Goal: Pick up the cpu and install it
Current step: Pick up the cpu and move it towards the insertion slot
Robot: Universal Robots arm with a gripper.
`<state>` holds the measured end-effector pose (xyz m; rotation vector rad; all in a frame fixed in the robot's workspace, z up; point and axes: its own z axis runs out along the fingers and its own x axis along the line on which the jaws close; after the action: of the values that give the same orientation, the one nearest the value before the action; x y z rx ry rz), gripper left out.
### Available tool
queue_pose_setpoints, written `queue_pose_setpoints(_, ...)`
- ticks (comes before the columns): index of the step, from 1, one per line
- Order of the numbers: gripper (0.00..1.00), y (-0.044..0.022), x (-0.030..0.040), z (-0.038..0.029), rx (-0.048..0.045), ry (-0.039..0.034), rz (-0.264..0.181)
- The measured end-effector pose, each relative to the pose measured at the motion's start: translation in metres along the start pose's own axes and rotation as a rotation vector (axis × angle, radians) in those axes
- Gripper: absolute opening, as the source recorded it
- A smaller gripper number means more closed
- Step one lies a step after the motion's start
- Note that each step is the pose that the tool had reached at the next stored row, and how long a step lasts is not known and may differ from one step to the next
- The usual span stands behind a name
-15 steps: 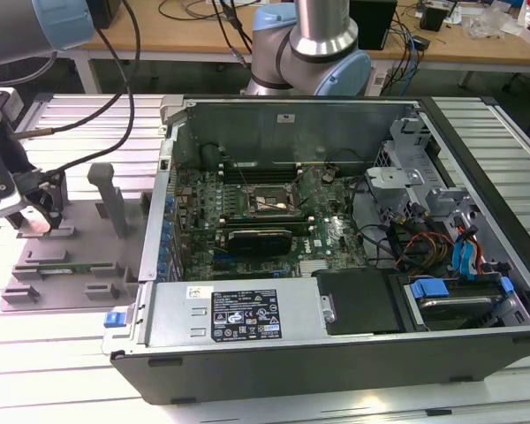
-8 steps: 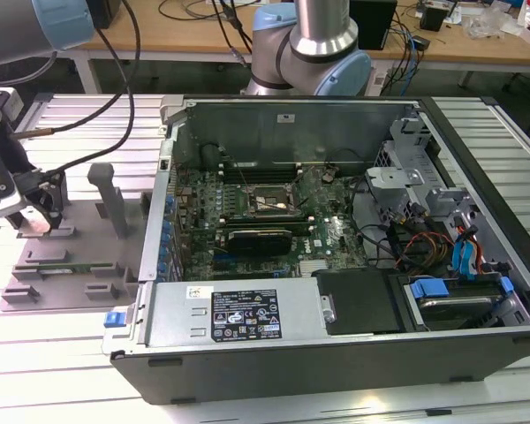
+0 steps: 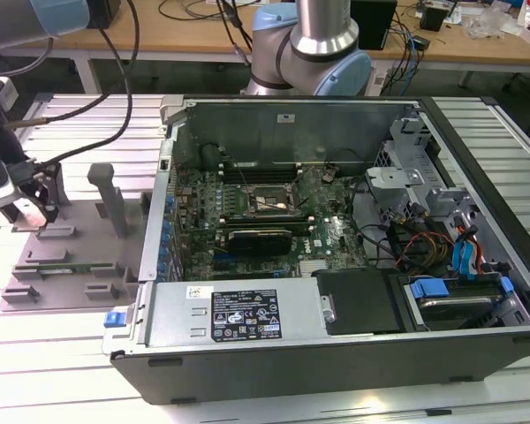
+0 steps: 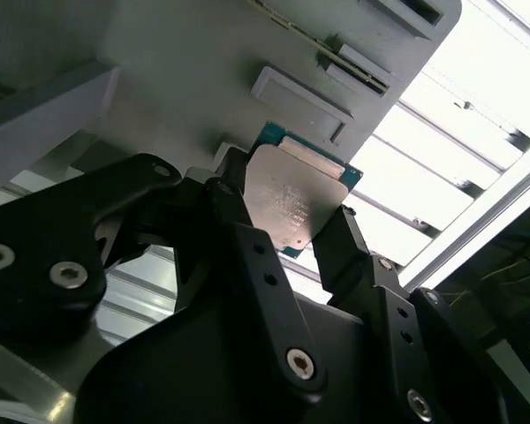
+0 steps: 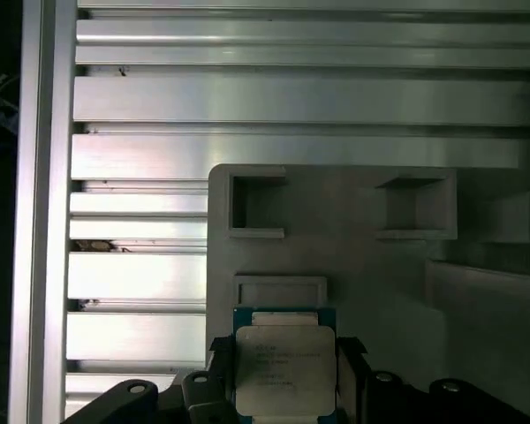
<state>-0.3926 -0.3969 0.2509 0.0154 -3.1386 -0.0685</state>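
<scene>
The cpu (image 4: 299, 201) (image 5: 284, 367) sits clamped between the jaws, one black finger pressed to each of two opposite edges. Its top is a dull silvery plate with rounded corners and faint print. A thin green board edge peeks out around the plate. The jaws themselves are matt black metal links held with bright screw heads, and they flank the chip closely in both wrist views.

Right behind the chip lies a pale grey fixture plate (image 4: 185, 79) (image 5: 353, 265) (image 3: 79, 256), smooth and plastic-looking. A small raised rectangular frame (image 5: 280, 289) stands just ahead of the jaws. Two square pockets (image 5: 256, 208) lie farther out on the same plate. In the exterior view a grey upright post (image 3: 106, 190) rises from the plate just beside the jaws, on the side towards the computer. Black cables (image 3: 97, 141) loop down to the arm's wrist above them.

Under the plate runs the desk (image 5: 247, 97) (image 3: 62, 124), a surface of long brushed aluminium slats with dark grooves between them.

Well apart from the jaws, past the post, stands the open computer case (image 3: 336, 353), dark grey sheet metal. Inside it lies the green motherboard (image 3: 318, 234) with the square socket (image 3: 265, 201). A labelled power supply box (image 3: 238, 309) lines the case's near wall.
</scene>
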Motion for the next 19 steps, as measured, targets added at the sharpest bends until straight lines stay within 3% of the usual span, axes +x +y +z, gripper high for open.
queue_pose_setpoints(3, 0.55, 0.0005, 0.0, -0.0085, 0.0, 0.0, 0.0)
queue_pose_setpoints(16, 0.55, 0.0018, 0.0, -0.0325, 0.0, 0.0, 0.0)
queue_pose_setpoints(19, 0.55, 0.0024, 0.0001, -0.0409, 0.0, 0.0, 0.0)
